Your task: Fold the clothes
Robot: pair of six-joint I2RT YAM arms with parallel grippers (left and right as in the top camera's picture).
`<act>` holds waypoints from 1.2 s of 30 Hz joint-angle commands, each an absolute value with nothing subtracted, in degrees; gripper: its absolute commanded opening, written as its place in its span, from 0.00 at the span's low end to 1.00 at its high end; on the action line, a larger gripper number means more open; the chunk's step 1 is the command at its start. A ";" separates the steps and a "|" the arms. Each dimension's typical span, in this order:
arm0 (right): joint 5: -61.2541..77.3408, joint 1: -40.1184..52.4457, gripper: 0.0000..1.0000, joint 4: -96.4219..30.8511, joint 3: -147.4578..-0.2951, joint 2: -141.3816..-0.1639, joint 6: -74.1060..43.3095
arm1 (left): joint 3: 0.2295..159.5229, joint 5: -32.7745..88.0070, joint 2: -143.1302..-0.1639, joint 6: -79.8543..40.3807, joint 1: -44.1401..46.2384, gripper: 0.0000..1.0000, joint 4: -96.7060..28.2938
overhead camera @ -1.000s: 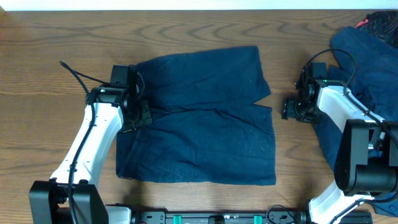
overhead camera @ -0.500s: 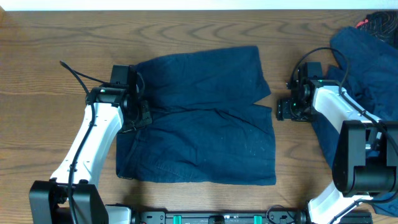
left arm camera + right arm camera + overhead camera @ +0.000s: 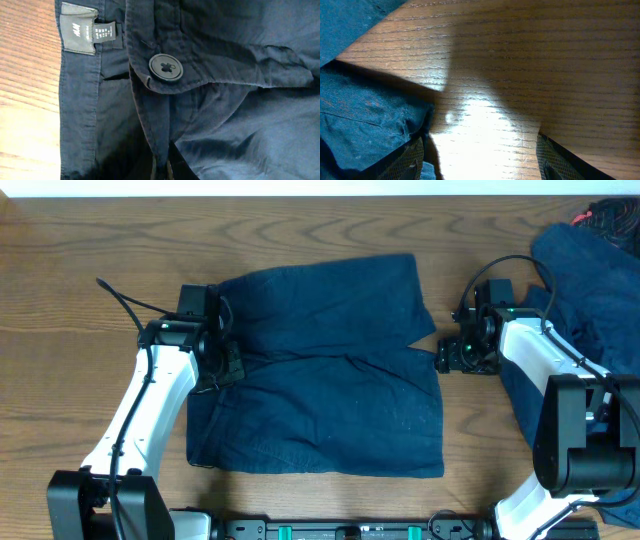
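The dark navy blue cloth shorts (image 3: 320, 395) lie flat in the middle of the brown wood-grain worktop (image 3: 60, 300). Their lower leg reaches towards the near edge, the waistband points to the left edge and both leg hems to the right.

At the waistband my left gripper (image 3: 226, 366) is closed well above the worktop. In its own camera the tips (image 3: 161, 171) pinch a fold of the fly, below the round dark button (image 3: 165, 67) and beside the grey sewn-in label (image 3: 89, 34). I cannot tell whether I have both layers or only the top flap. If only the flap, a lift would peel the fly open instead of carrying the waist.

Across the garment my right gripper (image 3: 442, 358) sits at the notch between the two legs, fingers spread wide and holding nothing. Its camera shows bare wood between the fingers (image 3: 409, 161), with the hem just beside one of them. Closing here would likely catch only an edge or miss, so that one side rises alone and the cloth skews.

Farther off, a heap of dark navy blue soft cloth (image 3: 590, 290) fills the far right corner. My right arm lies over it and could drag it along on a sweep.
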State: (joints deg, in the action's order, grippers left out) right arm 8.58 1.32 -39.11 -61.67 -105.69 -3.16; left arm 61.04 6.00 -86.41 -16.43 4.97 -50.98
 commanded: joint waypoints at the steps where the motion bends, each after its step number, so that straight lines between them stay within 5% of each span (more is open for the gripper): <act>1: 13.74 3.03 0.71 -38.48 -58.96 -109.16 -2.46 | 61.19 5.54 -86.37 -15.70 4.69 0.06 -51.18; 36: 7.14 3.07 0.72 -36.51 -58.92 -115.92 -4.89 | 61.19 5.54 -86.37 -15.70 4.69 0.07 -51.22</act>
State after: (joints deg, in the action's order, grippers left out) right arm 9.89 2.87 -34.65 -63.46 -108.33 -3.44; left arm 61.04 6.00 -86.41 -16.43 4.97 -50.98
